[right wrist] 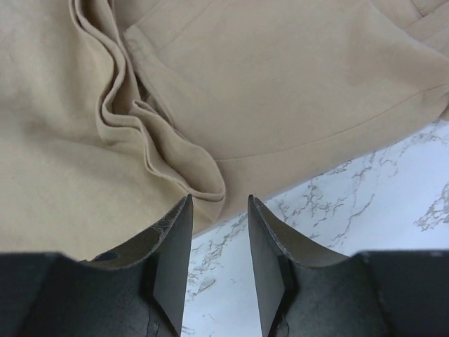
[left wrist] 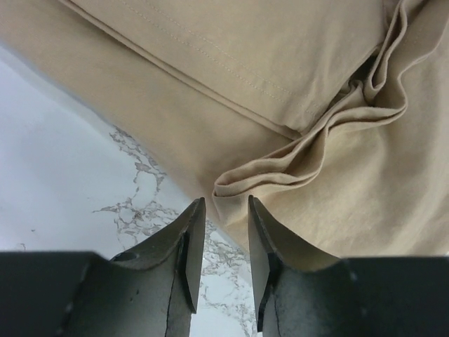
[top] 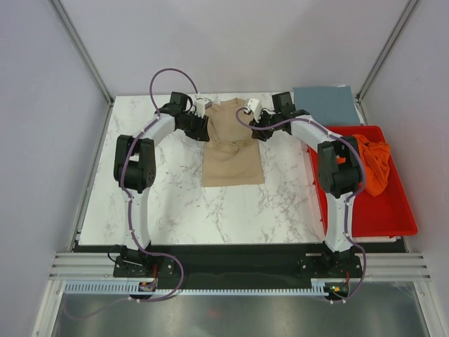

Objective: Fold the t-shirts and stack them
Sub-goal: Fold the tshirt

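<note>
The tan t-shirt (top: 233,147) lies partly folded at the middle back of the marble table, its sides tucked in. My left gripper (top: 204,126) is at the shirt's left edge; in the left wrist view it (left wrist: 226,202) is open and empty, its tips at a rumpled fold of tan cloth (left wrist: 295,168). My right gripper (top: 258,128) is at the shirt's right edge; in the right wrist view it (right wrist: 219,200) is open and empty beside a bunched fold (right wrist: 175,161). The blue-grey t-shirt (top: 326,104) lies folded at the back right. The orange t-shirt (top: 372,163) is crumpled in the tray.
A red plastic tray (top: 382,210) sits along the table's right side. Grey enclosure walls stand close round the table. The arms' bases (top: 140,263) are at the near edge.
</note>
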Robot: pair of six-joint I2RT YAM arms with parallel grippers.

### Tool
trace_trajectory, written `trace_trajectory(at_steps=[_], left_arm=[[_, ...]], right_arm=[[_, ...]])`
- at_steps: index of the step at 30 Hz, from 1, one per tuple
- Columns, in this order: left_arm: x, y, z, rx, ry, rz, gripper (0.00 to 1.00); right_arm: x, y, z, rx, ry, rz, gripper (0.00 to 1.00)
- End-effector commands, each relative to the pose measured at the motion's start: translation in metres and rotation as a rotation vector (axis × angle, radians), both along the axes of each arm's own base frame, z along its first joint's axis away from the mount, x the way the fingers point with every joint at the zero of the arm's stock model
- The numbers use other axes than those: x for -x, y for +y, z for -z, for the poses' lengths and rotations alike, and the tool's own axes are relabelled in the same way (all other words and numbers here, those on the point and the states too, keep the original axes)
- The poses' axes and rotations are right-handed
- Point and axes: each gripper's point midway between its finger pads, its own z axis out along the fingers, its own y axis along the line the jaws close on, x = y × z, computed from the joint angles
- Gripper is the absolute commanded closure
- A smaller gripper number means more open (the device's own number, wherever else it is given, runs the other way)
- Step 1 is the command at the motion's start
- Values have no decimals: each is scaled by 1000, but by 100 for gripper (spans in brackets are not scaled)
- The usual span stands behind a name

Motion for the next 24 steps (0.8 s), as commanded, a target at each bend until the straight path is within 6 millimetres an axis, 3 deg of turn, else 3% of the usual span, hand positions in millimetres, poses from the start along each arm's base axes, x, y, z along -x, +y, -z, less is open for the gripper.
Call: trace_trajectory(at_steps=[1,9,22,24], left_arm=[[3,-4,-24,26,-64,78,61],[5,-3,-2,6,-6,102,58],[-4,-8,0,16,-16,119,61],[-4,-8,-2,19,-21,124,66]], right_arm=[[12,11,-13,-46,-6,-112,54],[9,16,-6,-54,11,-140,52],[-1,16,14,-30,36,-143,53],[-1,16,17,-30,41,-144,54]])
